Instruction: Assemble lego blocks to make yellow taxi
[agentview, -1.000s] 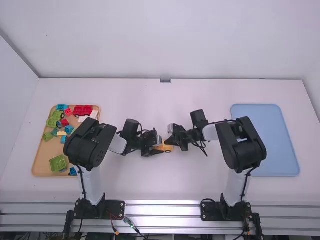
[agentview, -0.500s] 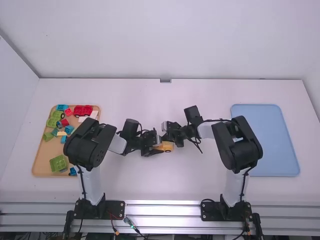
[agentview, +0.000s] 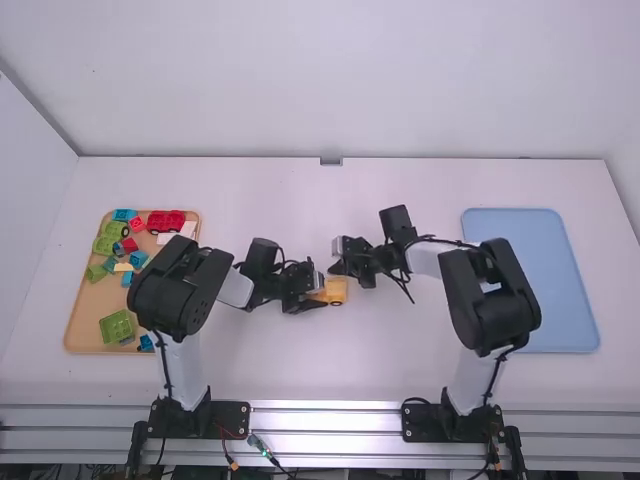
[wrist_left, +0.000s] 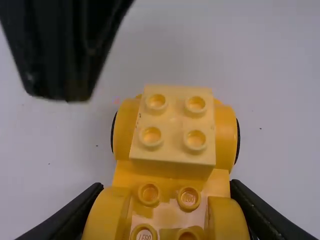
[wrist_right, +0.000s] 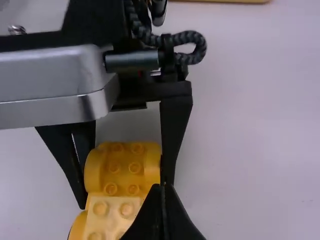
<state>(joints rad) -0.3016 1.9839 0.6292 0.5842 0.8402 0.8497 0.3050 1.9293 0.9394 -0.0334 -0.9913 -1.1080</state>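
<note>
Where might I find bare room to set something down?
Bare table runs from the left gripper and right gripper to the back wall; the blue tray, where it shows, is bare too. It is crowded around the yellow car and in the wooden tray.

Counter (agentview: 360, 350) open between arm bases (agentview: 449, 422) and yellow car (agentview: 337, 291). Left gripper (agentview: 321, 290) blocks car's flanks; right gripper (agentview: 337, 268) crowds far side.

the yellow car (wrist_left: 170, 172) is upright (pale block (wrist_left: 172, 122) atop).

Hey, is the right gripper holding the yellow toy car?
No, the right gripper has its jaws shut together with nothing between them, while the left gripper clamps the yellow toy car.
</note>
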